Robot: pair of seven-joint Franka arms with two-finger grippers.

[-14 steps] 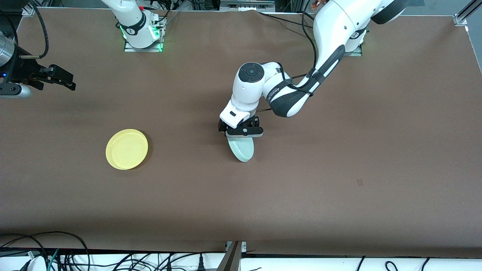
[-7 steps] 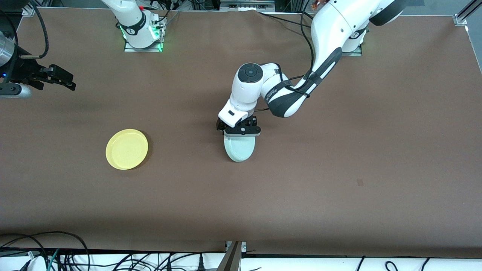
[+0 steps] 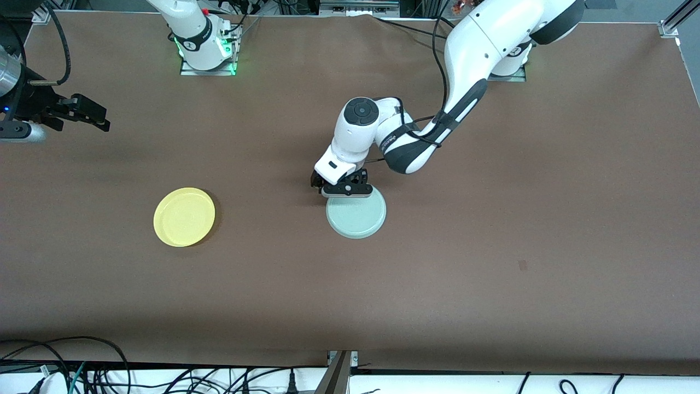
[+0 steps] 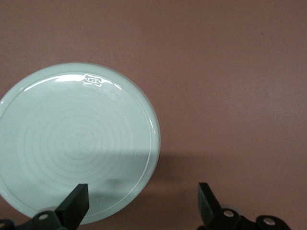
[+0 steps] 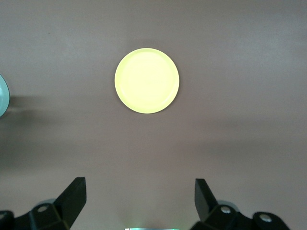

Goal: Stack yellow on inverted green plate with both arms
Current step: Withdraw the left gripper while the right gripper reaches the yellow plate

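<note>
The pale green plate (image 3: 356, 216) lies flat on the table near the middle, underside up, with concentric rings showing in the left wrist view (image 4: 76, 143). My left gripper (image 3: 346, 190) hangs just over the plate's rim on the side toward the robot bases. It is open and empty (image 4: 141, 201), with one finger over the rim and the other over bare table. The yellow plate (image 3: 184, 216) lies rim up toward the right arm's end, and shows in the right wrist view (image 5: 147, 80). My right gripper (image 3: 87, 114) waits open and empty (image 5: 139, 196), raised at that end.
The brown table (image 3: 492, 246) is bare around both plates. The arm bases (image 3: 205, 49) stand along the edge farthest from the front camera. Cables (image 3: 82, 366) lie off the table's near edge. A sliver of the green plate shows at the right wrist view's edge (image 5: 2, 95).
The green plate, tilted on its edge against my left gripper, has come down flat with its underside up. The left gripper has stayed open. The right arm has not moved.
</note>
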